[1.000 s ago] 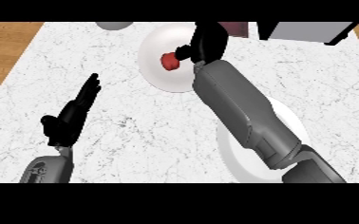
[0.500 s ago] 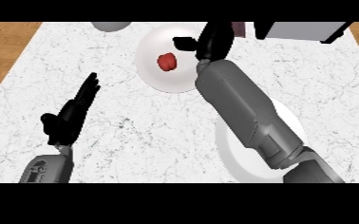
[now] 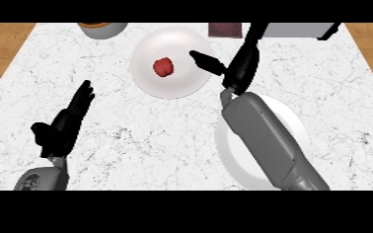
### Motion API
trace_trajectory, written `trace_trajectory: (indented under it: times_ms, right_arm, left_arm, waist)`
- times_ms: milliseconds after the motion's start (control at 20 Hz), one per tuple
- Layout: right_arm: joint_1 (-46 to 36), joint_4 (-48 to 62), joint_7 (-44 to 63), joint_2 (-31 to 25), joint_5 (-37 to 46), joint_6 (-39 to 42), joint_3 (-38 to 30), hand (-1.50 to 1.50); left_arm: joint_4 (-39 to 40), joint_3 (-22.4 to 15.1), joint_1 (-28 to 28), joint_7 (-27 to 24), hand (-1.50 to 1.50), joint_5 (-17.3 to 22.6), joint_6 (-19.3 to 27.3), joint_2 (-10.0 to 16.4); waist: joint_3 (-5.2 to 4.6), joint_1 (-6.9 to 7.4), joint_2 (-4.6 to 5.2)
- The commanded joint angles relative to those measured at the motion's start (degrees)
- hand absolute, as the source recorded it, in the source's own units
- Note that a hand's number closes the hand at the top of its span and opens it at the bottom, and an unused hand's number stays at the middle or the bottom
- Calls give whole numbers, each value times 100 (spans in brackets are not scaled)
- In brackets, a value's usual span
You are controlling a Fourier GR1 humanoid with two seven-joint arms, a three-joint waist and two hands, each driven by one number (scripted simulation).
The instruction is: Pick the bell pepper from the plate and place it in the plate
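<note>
Since the earlier frames, the right hand (image 3: 239,66) has drawn off the bell pepper (image 3: 164,66) and shifted right. It now stands over the right rim of the far plate (image 3: 175,42), clear of the pepper.

Findings, left to right:

Left hand (image 3: 65,126): near the counter's (image 3: 146,138) left edge, towards its near corner. Its fingers are straight and close together, pointing to the far edge, with the thumb out to the left. It holds nothing.

Bowl (image 3: 102,29): grey, brown inside, at the far edge of the counter left of centre. It is partly cut off by the view.

Far plate: white, on the far half of the counter near the middle. The bell pepper, red, lies on it close to its centre, a little to the left. Nothing touches the pepper.

Right hand: its fingers are extended towards the far edge and its thumb (image 3: 207,63) juts left over the plate's right rim, short of the pepper. The hand is spread and has hold of nothing.

Box (image 3: 224,29): dark red, at the far edge, just left of the right hand's fingers.

Near plate (image 3: 293,128): white, on the right half of the counter towards the near edge, well apart from the pepper. The right forearm (image 3: 266,138) crosses above it and hides much of its middle. No item shows on its visible parts.

Grey block (image 3: 295,29): at the far edge towards the right corner, with a dark piece at its right end. What it is cannot be told.
</note>
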Motion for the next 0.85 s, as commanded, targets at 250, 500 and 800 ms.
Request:
trace_trajectory:
  times_ms: [250, 500, 800]
  right_arm:
    - [2208, -1611, -2149, -481, -1181, 1170, -12, -150]
    - [2836, -1579, -2976, -459, -1437, 1656, -302, -150]
    - [2865, -1158, -3591, -303, -1310, 1819, -792, -150]
  left_arm:
    - [-405, 3, 409, 96, 0, -46, 20, -16]
    - [-65, 87, -26, 73, 0, -93, 101, -94]
    - [-2, 143, 465, -422, 0, -182, -154, -27]
  waist:
    - [-6, -108, -37]
    - [-10, -125, -35]
    - [-11, -100, -36]
